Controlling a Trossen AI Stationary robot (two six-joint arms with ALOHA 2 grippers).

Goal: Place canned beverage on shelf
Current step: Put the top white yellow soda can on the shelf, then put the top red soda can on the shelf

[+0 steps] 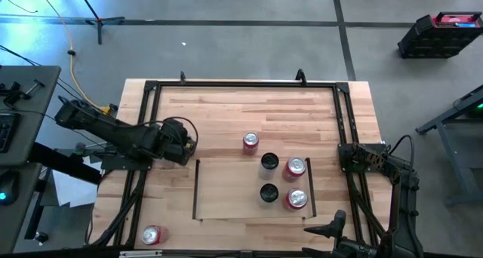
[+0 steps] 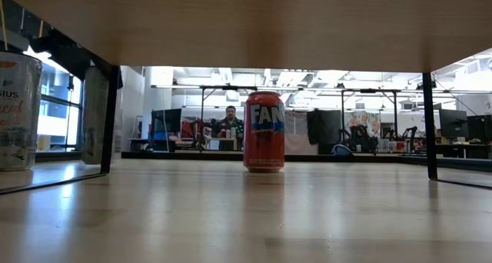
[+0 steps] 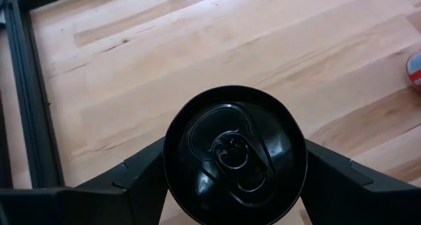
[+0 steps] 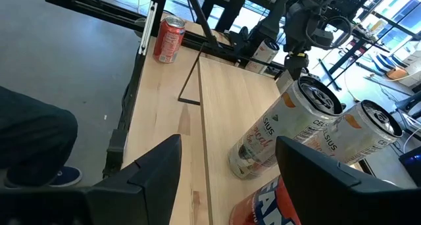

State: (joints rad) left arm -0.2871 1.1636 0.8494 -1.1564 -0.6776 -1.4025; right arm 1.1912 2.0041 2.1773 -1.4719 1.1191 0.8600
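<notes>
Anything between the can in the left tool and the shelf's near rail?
No. In the high view only bare tabletop separates the black-topped can in the left tool from the shelf.

Four cans (image 1: 269,163) crowd the shelf's (image 1: 226,190) right half; left half open.

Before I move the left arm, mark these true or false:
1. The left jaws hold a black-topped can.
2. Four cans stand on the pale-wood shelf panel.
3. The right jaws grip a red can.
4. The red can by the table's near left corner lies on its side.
1. True. The left gripper has its jaws closed on the round black-topped metal can.
2. True. Two black-topped and two red cans stand on the flat pale-wood shelf panel.
3. False. The right gripper waits at the table's right side, jaws open and empty.
4. False. That red cylindrical soda can stands upright.
</notes>
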